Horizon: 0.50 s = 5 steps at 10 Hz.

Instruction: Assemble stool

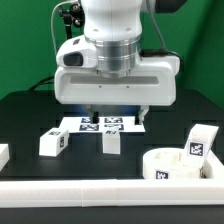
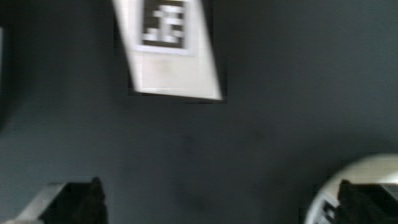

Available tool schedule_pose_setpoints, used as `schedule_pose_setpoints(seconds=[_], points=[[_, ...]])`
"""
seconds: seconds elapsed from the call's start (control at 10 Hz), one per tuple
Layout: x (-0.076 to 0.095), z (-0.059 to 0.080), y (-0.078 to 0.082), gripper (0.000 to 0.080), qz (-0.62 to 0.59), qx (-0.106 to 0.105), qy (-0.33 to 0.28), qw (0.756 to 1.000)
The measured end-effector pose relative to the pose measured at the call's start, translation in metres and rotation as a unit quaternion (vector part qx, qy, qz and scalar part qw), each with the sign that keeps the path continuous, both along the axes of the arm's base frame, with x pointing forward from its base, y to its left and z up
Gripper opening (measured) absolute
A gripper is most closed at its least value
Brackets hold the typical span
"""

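Note:
The round white seat (image 1: 178, 166) lies at the exterior view's lower right, with a tag on its side. An upright leg (image 1: 200, 141) stands in it. Two more white legs with tags lie on the black table, one (image 1: 53, 143) toward the exterior view's left and one (image 1: 111, 143) near the middle. My gripper (image 1: 113, 116) hangs above the table just in front of the middle leg, open and holding nothing. In the wrist view that leg (image 2: 173, 50) lies ahead of the open gripper (image 2: 214, 206), with bare black table between the fingers. A white curved edge (image 2: 370, 170) shows beside one finger.
The marker board (image 1: 100, 124) lies flat behind the gripper. A long white rail (image 1: 100, 191) runs along the table's front edge. Another white piece (image 1: 3, 153) shows at the exterior view's left edge.

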<state>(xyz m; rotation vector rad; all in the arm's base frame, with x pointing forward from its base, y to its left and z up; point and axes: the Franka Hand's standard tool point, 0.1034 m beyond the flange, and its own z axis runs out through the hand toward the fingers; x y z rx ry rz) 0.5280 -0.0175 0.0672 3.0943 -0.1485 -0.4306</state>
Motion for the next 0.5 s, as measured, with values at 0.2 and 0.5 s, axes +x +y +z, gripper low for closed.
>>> schedule_pose_setpoints(seconds=[0.2,0.5], points=[[0.0002,-0.0002,0.0001,0.0649,0.006,-0.002,-0.001,1.0],[-0.0004,-0.001,-0.0007,0.0649,0.023,-0.003,0.001,1.0]])
